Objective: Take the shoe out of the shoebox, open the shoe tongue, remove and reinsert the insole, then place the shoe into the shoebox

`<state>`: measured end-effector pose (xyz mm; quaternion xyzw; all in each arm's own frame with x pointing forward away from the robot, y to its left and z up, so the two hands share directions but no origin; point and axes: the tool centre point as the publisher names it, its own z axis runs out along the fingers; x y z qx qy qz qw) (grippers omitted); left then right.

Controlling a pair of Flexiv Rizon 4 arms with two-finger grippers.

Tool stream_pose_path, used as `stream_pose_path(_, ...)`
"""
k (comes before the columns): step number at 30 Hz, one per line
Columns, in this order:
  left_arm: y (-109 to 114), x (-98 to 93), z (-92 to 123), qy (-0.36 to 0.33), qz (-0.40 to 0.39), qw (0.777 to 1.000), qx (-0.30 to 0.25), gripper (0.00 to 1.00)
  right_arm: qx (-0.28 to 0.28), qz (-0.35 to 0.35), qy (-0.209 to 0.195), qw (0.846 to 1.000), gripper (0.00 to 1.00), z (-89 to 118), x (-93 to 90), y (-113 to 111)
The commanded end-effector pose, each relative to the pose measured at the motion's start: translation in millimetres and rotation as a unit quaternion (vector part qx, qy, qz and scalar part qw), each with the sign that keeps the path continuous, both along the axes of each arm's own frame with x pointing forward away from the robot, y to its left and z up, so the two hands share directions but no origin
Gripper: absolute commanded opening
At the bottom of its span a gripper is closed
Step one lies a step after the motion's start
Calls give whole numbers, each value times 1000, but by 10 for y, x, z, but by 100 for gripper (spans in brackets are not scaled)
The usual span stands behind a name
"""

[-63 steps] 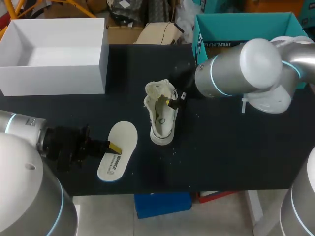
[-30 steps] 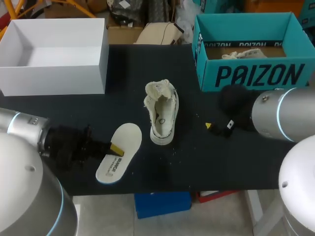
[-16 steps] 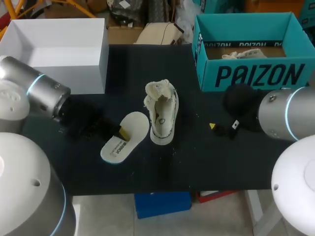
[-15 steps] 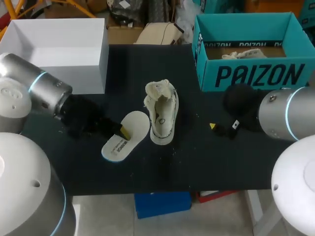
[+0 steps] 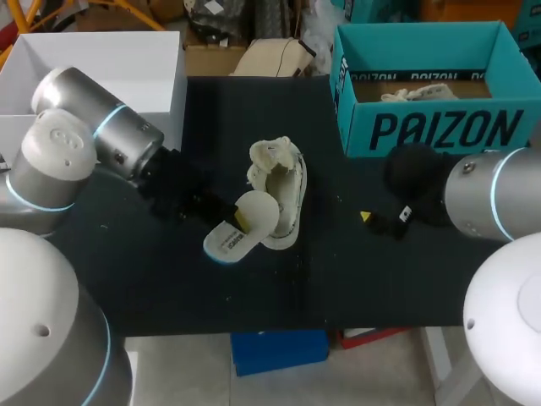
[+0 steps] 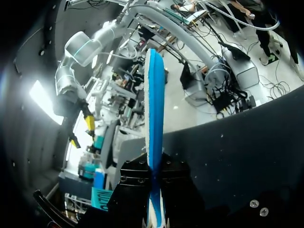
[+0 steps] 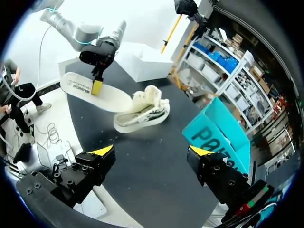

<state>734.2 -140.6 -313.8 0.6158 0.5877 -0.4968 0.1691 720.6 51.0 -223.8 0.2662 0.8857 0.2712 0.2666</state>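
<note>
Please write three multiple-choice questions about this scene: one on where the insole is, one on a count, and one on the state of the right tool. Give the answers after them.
1. Where is the insole?
A. Lying flat, untouched
B. In the left tool, its end at the shoe
C. Inside a box

2. How many open boxes stand on the table?
A. One
B. Two
C. Three

3. The right tool is:
A. open and empty
B. shut on the shoe
C. shut on the insole

Answers:
1 B: the insole sits between the left tool's fingers, beside the shoe.
2 B: there is a white box and a teal shoebox.
3 A: its yellow tips stand wide apart with nothing between them.
</note>
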Motion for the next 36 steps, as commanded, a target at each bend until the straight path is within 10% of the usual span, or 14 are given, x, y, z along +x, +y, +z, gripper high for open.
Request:
stream_pose_path(1, -148, 70, -91, 1, 5, 1000, 16, 0, 1, 0, 0, 1000, 100, -9, -7, -4)
stream_pose_path(36, -567, 696, -557, -10, 32, 999, 26, 0, 1, 0, 0, 1000, 100, -9, -7, -4)
